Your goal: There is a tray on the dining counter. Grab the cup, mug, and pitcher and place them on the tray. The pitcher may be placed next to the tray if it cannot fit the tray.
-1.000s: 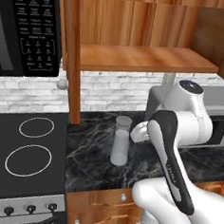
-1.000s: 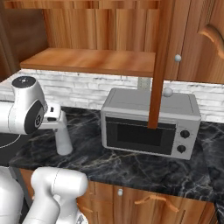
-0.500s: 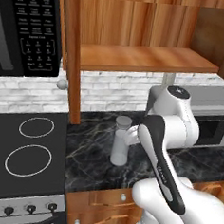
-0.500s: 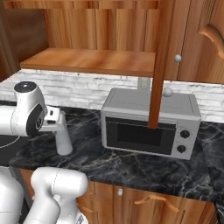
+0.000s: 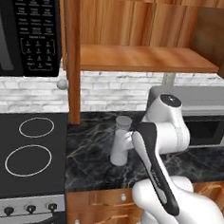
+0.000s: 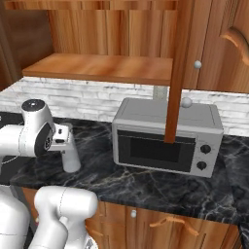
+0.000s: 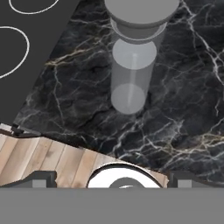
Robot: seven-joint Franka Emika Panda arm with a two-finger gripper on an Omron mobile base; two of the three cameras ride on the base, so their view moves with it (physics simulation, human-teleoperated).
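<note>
The pitcher [image 5: 120, 144], tall and grey-clear with a lid, stands upright on the black marble counter [image 5: 94, 155] just right of the stove. In the right base view the pitcher [image 6: 72, 158] rises directly beside my hand. My gripper [image 6: 63, 138] hovers at the height of the lid, close to it and not touching. From the hand view I look down along the pitcher [image 7: 131, 65]. There my gripper [image 7: 111, 178] is open, its dark fingertips [image 7: 41, 177] far apart with nothing between them. The tray, cup and mug are out of view.
A black stove top [image 5: 23, 149] lies left of the pitcher. A silver microwave [image 6: 168, 138] stands to its right. A wooden shelf [image 5: 142, 59] with a post [image 5: 72, 68] hangs over the counter. The counter's wooden front edge [image 7: 48, 159] runs close below.
My arm's upper joints have swung left and down, bringing the hand nearer to the pitcher's top. The pitcher has not moved and the jaws stay wide.
</note>
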